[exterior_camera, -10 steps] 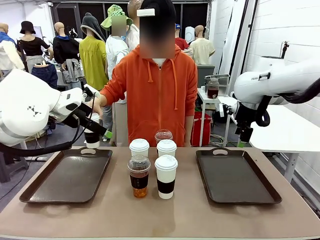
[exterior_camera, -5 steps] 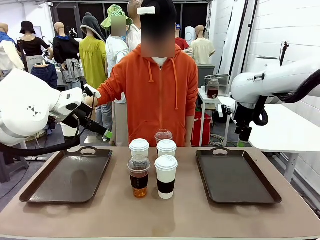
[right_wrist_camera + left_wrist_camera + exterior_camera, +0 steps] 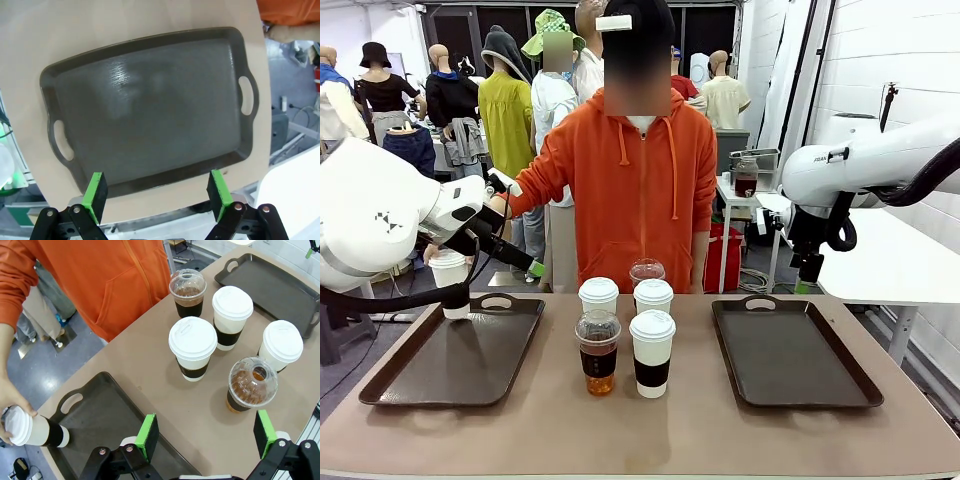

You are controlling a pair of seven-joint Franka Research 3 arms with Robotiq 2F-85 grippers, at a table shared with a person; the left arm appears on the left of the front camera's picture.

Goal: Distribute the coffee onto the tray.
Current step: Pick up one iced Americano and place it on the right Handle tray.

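Paper cup [image 3: 449,272], in the person's hand [image 3: 7,400], was at the left tray's [image 3: 460,360] eleven o'clock corner. Left gripper [image 3: 206,427] and right gripper [image 3: 157,192] gaped empty.

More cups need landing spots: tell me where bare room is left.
The dark rectangular right tray is wholly bare. The matching left tray is free except its far corner, where a person's hand holds a white paper cup. Crowded: five lidded cups between the trays.

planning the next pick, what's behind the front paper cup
Behind the front paper cup stands another paper cup, lower half covered; behind that a clear dome-lidded cup, mostly covered.
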